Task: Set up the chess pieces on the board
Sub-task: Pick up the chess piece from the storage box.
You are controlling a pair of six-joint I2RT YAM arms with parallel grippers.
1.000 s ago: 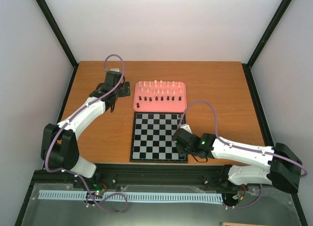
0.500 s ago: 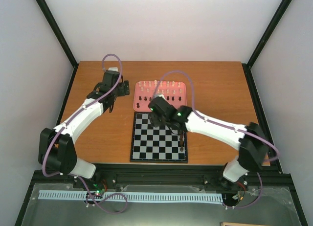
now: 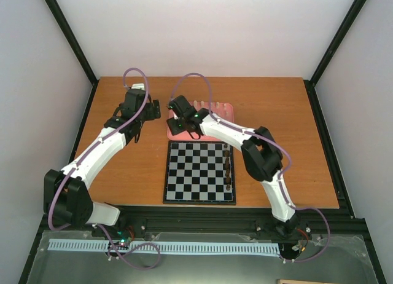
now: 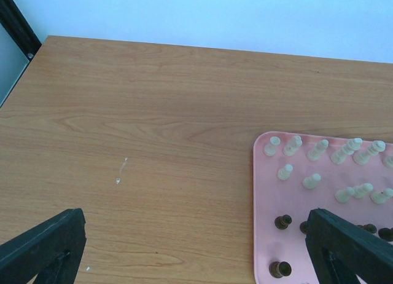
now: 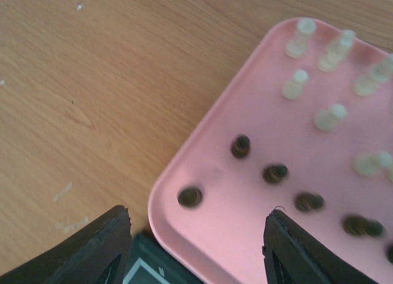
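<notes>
The board (image 3: 196, 171) lies at the table's middle, with several dark pieces (image 3: 228, 167) standing in its right column. The remaining chess pieces stand on a pink tray (image 3: 222, 131) behind it: cream pieces (image 5: 298, 84) at the back, dark pieces (image 5: 275, 173) in front. My right gripper (image 5: 196, 247) is open, low over the tray's near left corner; one dark piece (image 5: 190, 197) stands just ahead of its jaws. It also shows in the top view (image 3: 178, 125). My left gripper (image 4: 196, 253) is open and empty over bare table left of the tray (image 4: 264, 235), and shows in the top view (image 3: 147, 112).
The wooden table (image 3: 123, 167) is ringed by a black frame and white walls. The board's far left corner (image 5: 138, 275) lies near my right gripper. My right arm (image 3: 264, 155) arches past the board's far right corner and over the tray.
My right arm swung from the board's near right corner up across the board to the tray's left end. Dark pieces in the board's right column came into view. My left gripper edged slightly back.
</notes>
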